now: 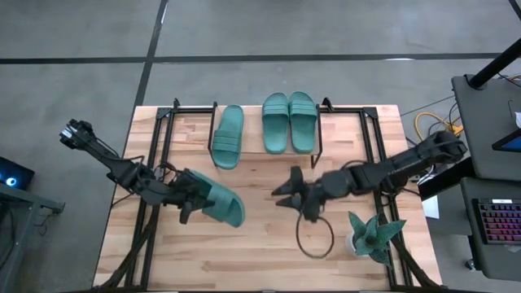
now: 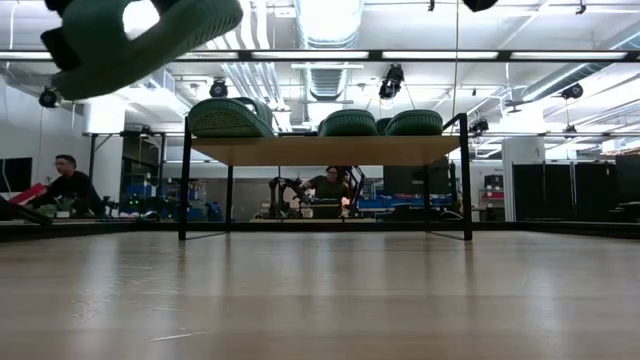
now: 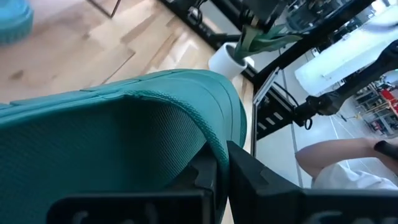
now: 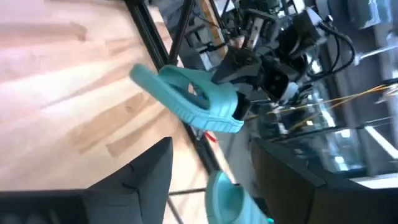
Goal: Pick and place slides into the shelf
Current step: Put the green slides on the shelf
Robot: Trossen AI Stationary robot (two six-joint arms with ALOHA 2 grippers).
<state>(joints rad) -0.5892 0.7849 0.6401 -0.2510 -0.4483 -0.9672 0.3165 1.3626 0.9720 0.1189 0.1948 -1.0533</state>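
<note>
Fourth slide [image 1: 218,203]: lifted clear of the table, clamped in the left gripper [image 1: 189,200]; its long axis runs out from the fingers toward table centre; shelf [image 1: 342,122] lies well beyond, at the far edge, carrying three slides [image 1: 228,137] with a gap between the left one and the right pair; left arm nearer; right gripper [image 1: 286,192] spread wide, empty, at mid-table.

Three slides [image 1: 277,124] atop shelf [image 1: 350,134]

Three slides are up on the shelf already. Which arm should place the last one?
Right. The left gripper is shut on the fourth slide, lifted off the table. The right gripper is open and empty, a little nearer the free spot on the shelf.
</note>
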